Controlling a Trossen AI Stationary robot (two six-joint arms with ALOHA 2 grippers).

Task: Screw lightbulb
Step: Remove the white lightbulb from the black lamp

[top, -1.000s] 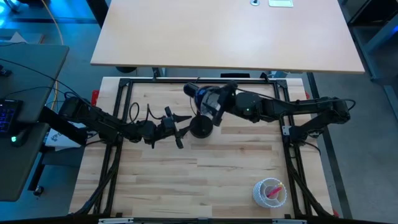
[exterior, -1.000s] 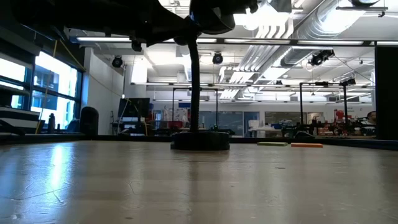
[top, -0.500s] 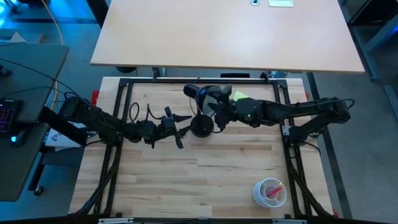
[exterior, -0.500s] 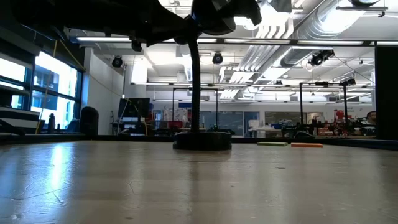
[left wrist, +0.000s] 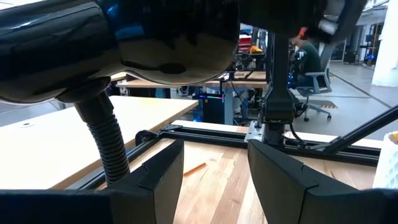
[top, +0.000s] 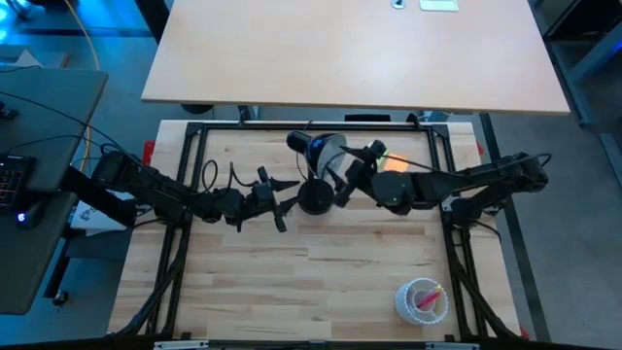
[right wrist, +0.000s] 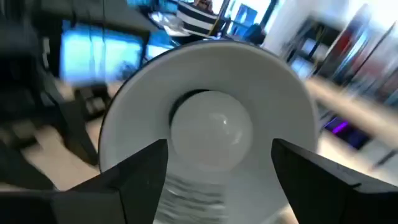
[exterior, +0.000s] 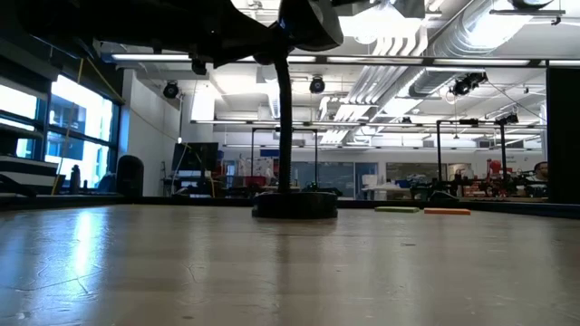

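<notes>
The white frosted lightbulb (right wrist: 211,132) sits in the socket at the centre of the black desk lamp's white-lined head (right wrist: 127,106). In the high view the lamp head (top: 326,151) stands over the table's far middle, above its round base (top: 313,198). My right gripper (top: 344,181) is open just right of the head. It faces the bulb, with its fingers (right wrist: 134,177) apart on either side and short of it. My left gripper (top: 290,203) is open beside the base's left side. In the left wrist view (left wrist: 214,149) nothing is between its fingers, and the gooseneck (left wrist: 106,138) stands beside them.
A clear cup with pink contents (top: 421,299) stands near the table's front right. Flat green and orange pieces (top: 389,159) lie at the far right behind my right arm. The table frame's black rails (top: 190,165) run along the edges. Bare wood lies toward the near edge.
My right gripper has drawn back from the lamp head toward the table's right edge, uncovering the head's white inside with the bulb in it. My left arm and the lamp have kept still.
</notes>
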